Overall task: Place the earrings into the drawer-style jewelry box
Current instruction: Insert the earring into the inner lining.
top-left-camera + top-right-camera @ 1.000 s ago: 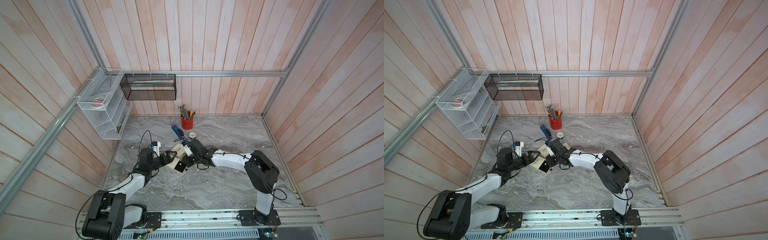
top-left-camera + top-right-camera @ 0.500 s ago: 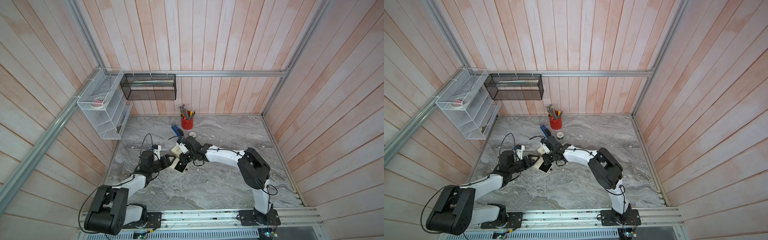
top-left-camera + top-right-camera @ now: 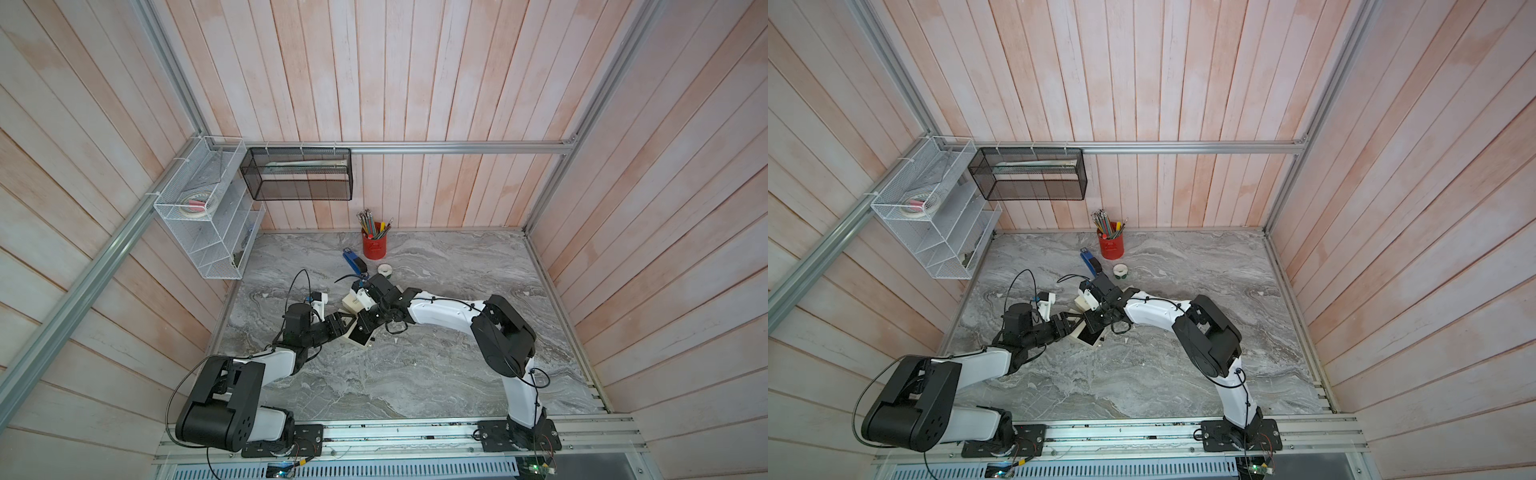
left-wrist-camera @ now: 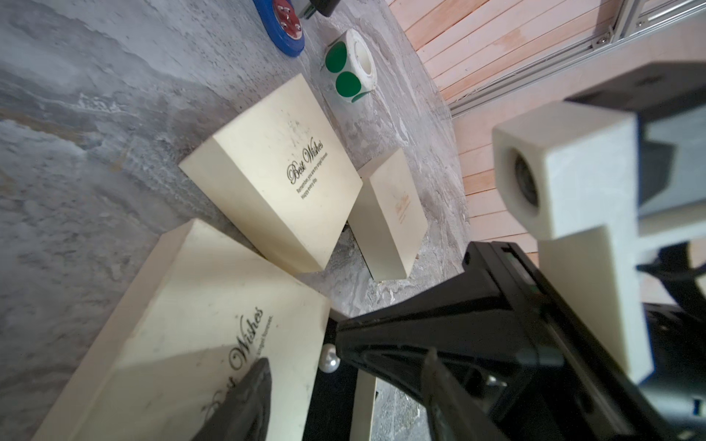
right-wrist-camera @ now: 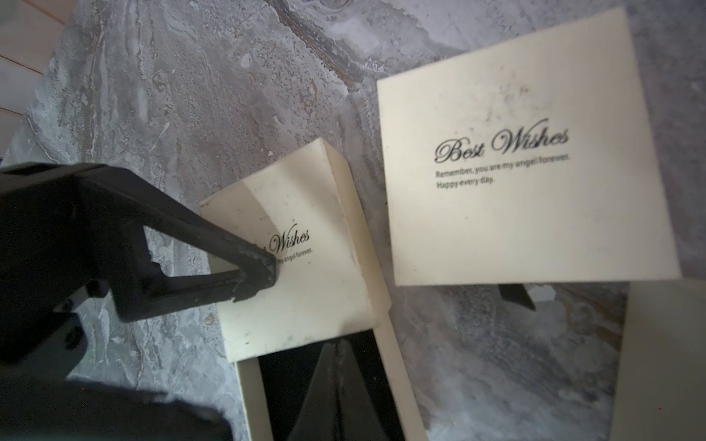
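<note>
The cream "Best Wishes" jewelry box (image 3: 360, 341) (image 3: 1076, 332) lies at mid-table with its black-lined drawer (image 5: 397, 362) pulled out of the sleeve (image 5: 305, 298) (image 4: 191, 305). My left gripper (image 3: 341, 325) (image 3: 1068, 324) (image 4: 347, 359) is partly open at the box, and one of its fingers (image 5: 259, 271) rests on the sleeve top. My right gripper (image 5: 338, 343) (image 3: 360, 328) (image 4: 345, 336) is shut, its tips down in the drawer. A pearl earring (image 4: 328, 358) sits in the drawer, right at those tips. I cannot tell whether it is pinched.
Two more cream boxes (image 4: 275, 183) (image 4: 393, 214) lie just behind the open one. Behind them are a roll of green dot stickers (image 4: 351, 65), a blue stapler (image 3: 353, 262) and a red pencil cup (image 3: 374, 245). A wire shelf (image 3: 208, 224) and a black mesh basket (image 3: 299, 174) hang on the walls.
My left gripper's jaws have narrowed at the box. My right gripper has closed fully over the drawer, and its wrist has shifted slightly left.
</note>
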`<state>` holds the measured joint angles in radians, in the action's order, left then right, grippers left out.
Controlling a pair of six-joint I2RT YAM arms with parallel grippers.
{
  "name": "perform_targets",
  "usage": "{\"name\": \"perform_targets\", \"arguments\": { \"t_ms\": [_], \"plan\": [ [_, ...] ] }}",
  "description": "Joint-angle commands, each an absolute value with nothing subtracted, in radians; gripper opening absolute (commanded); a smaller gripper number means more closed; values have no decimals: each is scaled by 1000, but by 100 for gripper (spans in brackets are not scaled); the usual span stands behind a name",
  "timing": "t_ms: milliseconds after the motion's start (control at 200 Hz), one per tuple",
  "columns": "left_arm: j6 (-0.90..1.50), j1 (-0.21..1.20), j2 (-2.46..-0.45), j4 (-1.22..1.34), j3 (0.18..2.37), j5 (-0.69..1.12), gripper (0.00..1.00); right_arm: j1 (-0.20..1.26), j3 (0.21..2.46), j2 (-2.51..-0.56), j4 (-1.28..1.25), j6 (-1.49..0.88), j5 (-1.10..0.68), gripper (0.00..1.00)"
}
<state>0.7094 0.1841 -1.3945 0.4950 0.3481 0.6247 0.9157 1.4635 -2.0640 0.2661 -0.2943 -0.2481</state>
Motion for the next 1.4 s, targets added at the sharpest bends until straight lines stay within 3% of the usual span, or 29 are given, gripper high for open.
{"name": "perform_targets", "arguments": {
  "t_ms": [0, 745, 1005, 1230, 1395],
  "plan": [
    [715, 190, -1413, 499, 335, 630, 64, 922, 1489, -2096, 288, -291, -262, 6],
    [704, 189, -1410, 471, 353, 622, 64, 922, 1473, -2106, 317, -291, -210, 7],
    [674, 189, -1338, 377, 400, 581, 75, 922, 1449, -2034, 221, -291, -215, 22],
    [614, 190, -1194, 191, 431, 500, 86, 916, 1290, -1894, 152, -271, -124, 22],
    [609, 223, -1108, 111, 417, 446, 87, 911, 1178, -1810, 100, -263, -115, 21]
  ]
}}
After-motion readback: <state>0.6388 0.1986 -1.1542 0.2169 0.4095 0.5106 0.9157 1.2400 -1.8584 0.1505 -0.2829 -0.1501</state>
